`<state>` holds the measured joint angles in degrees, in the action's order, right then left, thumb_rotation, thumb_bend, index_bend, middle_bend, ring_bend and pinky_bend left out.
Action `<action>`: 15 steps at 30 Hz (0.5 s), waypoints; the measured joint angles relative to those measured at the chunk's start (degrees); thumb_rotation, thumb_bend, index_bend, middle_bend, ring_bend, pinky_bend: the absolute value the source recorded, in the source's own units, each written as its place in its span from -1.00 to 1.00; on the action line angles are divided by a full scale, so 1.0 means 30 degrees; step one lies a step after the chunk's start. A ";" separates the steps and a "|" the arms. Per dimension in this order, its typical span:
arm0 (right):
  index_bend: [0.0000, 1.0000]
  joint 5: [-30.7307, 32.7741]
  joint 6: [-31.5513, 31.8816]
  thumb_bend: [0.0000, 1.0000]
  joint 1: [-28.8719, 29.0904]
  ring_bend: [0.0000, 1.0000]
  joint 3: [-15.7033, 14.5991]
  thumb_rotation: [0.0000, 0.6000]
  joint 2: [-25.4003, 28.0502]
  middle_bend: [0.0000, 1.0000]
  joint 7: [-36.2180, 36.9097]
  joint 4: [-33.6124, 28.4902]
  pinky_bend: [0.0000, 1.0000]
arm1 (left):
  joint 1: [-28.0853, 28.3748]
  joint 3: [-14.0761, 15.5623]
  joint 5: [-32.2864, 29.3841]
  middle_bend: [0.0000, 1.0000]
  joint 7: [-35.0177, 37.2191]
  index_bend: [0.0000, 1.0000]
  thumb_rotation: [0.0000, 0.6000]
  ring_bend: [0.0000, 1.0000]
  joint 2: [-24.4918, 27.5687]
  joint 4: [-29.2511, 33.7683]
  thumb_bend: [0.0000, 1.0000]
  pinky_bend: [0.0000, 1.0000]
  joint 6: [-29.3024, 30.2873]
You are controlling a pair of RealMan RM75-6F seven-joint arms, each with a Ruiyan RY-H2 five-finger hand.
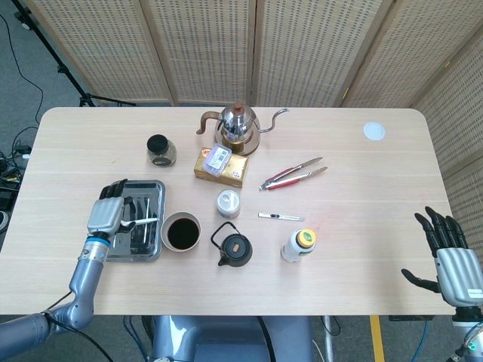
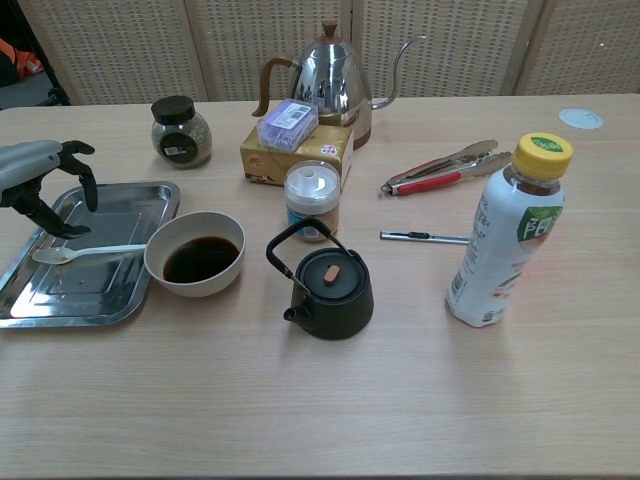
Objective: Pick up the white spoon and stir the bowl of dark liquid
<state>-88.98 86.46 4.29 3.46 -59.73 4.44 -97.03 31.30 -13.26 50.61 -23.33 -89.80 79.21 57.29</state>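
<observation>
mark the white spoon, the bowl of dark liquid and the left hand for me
White plastic spoon (image 2: 95, 250), chest view, middle of the handle.
White bowl of dark liquid (image 2: 194, 272), chest view, near rim wall.
Left hand (image 1: 105, 217), head view, back of the hand above the steel tray.

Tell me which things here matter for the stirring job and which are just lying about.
For the job: white plastic spoon, white bowl of dark liquid, left hand.

Lying about: black cast-iron teapot, steel gooseneck kettle, red-handled metal tongs, yellow-capped drink bottle.
</observation>
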 measured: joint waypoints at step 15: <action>-1.00 0.0083 -0.0167 -1.00 0.0049 -1.00 -0.0016 1.00 0.0069 -1.00 0.0190 -0.0041 -1.00 | 0.0874 0.0148 -0.1341 -1.00 -0.0488 0.09 1.00 -1.00 -0.0780 -0.0936 -0.28 -1.00 -0.0700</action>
<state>-88.73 85.96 4.44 3.41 -59.53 5.01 -97.15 33.93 -12.82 46.58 -24.80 -92.14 76.41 55.19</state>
